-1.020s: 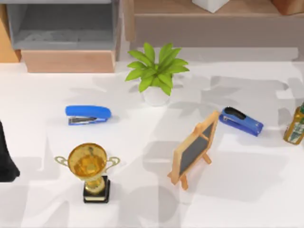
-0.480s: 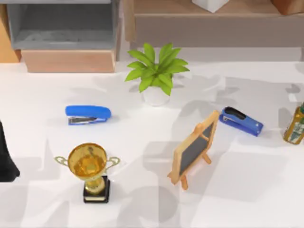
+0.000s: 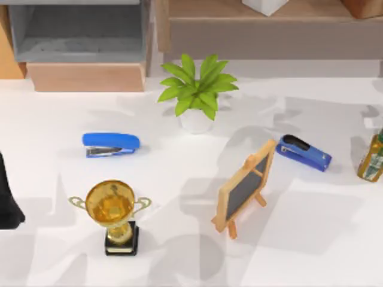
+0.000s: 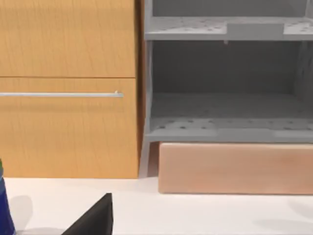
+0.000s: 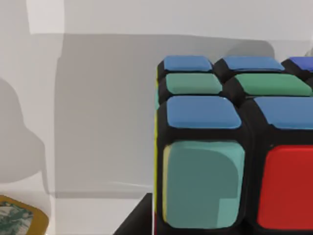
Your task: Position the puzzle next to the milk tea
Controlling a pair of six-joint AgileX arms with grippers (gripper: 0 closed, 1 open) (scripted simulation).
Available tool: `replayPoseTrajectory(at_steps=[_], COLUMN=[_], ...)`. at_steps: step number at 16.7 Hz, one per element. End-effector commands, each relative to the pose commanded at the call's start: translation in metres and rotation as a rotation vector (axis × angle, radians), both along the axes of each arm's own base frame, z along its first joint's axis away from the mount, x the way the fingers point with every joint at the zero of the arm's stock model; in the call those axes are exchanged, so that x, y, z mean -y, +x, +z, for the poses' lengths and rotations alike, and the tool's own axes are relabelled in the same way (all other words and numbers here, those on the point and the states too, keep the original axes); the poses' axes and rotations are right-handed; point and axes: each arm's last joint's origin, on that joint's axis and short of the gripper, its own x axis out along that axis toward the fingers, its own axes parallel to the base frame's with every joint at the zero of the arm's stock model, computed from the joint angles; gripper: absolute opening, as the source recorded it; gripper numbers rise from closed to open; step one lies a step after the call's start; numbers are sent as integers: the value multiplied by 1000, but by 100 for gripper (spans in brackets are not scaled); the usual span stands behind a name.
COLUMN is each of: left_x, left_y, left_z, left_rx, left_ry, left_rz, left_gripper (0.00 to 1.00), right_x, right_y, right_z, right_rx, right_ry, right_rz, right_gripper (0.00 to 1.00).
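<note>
potted plant (image 3: 197,92) back centre; blue stapler (image 3: 111,144) left | gold trophy (image 3: 112,210) front left; small chalkboard easel (image 3: 243,188) centre, tilted | second blue stapler (image 3: 303,152) right; bottle (image 3: 372,156) right edge

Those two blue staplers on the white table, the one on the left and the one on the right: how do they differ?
The left bright blue stapler lies level across the top view, while the right darker blue stapler sits at a slant. The left one shows a silvery metal underside; the right one has a black part at its upper left end. The left one lies above the gold trophy; the right one lies beside the small wooden-framed chalkboard. Both rest on the table.
</note>
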Motion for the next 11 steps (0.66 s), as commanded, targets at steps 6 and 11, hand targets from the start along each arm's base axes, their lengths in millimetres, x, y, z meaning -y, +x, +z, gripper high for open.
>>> replayPoseTrajectory(at_steps=[6,11], left_x=[0,0], left_y=[0,0], left_z=[0,0], left_rx=[0,0], left_ry=[0,0], left_rz=[0,0], left_gripper=[100,100], right_x=[0,0], right_y=[0,0], right_z=[0,0], right_rx=[0,0], right_ry=[0,0], right_rz=[0,0], right_gripper=[100,100])
